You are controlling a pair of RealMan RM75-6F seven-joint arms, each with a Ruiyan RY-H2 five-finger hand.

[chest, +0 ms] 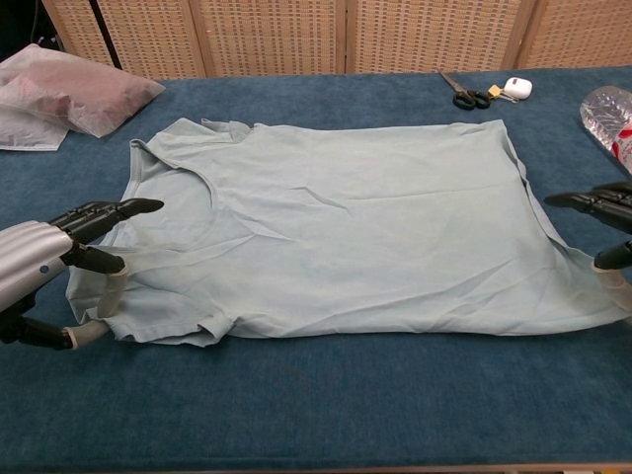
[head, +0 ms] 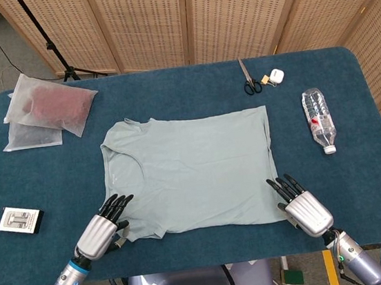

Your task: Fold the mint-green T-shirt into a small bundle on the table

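The mint-green T-shirt (head: 191, 174) (chest: 346, 227) lies flat on the blue table, collar to the left and hem to the right. My left hand (head: 104, 229) (chest: 44, 262) is at the near sleeve. Its fingers reach out over the cloth, one fingertip (chest: 111, 296) touches the sleeve, and the thumb lies at the sleeve's edge. My right hand (head: 301, 207) (chest: 604, 222) is at the near hem corner with its fingers spread, the thumb tip resting on the cloth. Neither hand has lifted any fabric.
Plastic bags of red cloth (head: 50, 107) (chest: 69, 94) lie at the far left. Scissors (head: 249, 80) (chest: 464, 94) and a small white case (head: 277, 75) (chest: 518, 87) sit at the back right. A water bottle (head: 320, 119) (chest: 612, 109) lies right of the shirt, and a small card (head: 21, 220) lies near the left edge.
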